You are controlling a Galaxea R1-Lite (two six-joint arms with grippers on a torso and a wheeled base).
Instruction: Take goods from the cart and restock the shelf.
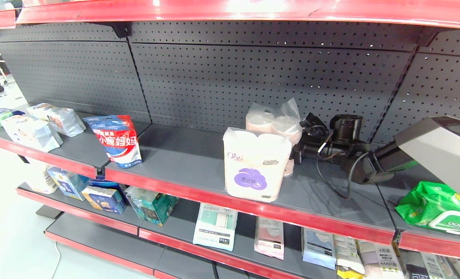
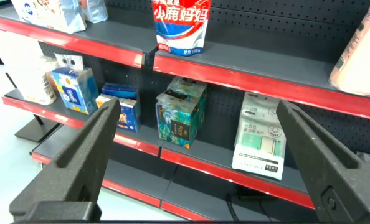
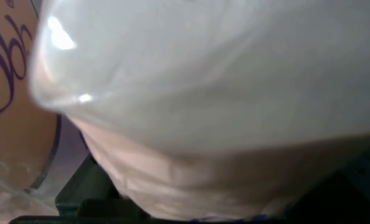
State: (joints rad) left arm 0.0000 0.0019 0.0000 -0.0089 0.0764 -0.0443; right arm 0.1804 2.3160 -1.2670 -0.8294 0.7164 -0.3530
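Centre frame: right gripper (image 1: 306,136) partly hidden behind rear pack (image 1: 272,118); that pack is blurred in right wrist view. Lower right: packs (image 1: 381,259) cut by bottom edge, print too small.

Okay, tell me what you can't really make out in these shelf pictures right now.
Rear pack of paper rolls: head view, lower part hidden behind the front pack; right wrist view, too close, blurred.
Green wipes pack: head view, right part covered by the right arm.
Lower-shelf packets: head view, cut off by the lower edge.
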